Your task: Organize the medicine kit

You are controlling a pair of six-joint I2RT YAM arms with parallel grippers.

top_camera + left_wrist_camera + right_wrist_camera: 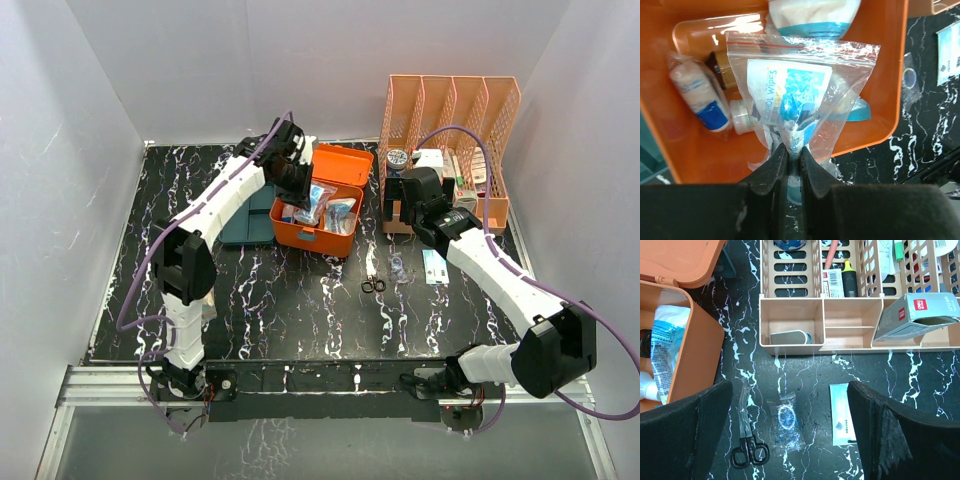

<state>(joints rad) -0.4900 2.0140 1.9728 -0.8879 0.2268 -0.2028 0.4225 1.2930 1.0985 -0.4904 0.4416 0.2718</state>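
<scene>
1. Placement looks to be the step in hand. The left tool (791, 150) is clamped together on the lower edge of a zip bag (800, 85) of alcohol wipes. It holds the bag over the open medicine kit (318, 238), which sits at the back middle of the tabletop (300, 310), just right of a teal tray (245, 222).
2. To do it well, lower the bag into the free space beside the gauze roll (695, 95) and the small bottle (740, 119). Part the fingers only once the bag rests on the contents, because slippery film let go from above may slide out.
3. The bag's lower part overhangs one orange wall in the left wrist view, so tuck it fully inside or the lid may not shut.
4. The right tool (790, 390) stands wide apart and holds nothing. It hangs above the scissors (747, 440), a small clear packet (785, 420) and a flat sachet (842, 415). These lie loose in front of the peach organizer (840, 315), to the right of the kit.
5. Hard to make out:
   - The left fingers cover the bag's pinched edge.
   - The left arm crosses the tray, so I cannot tell what it holds.
   - The kit's floor is buried under its contents.
   - The packet's contents are too small to name.
   - The print on the sachet is too small to read.
</scene>
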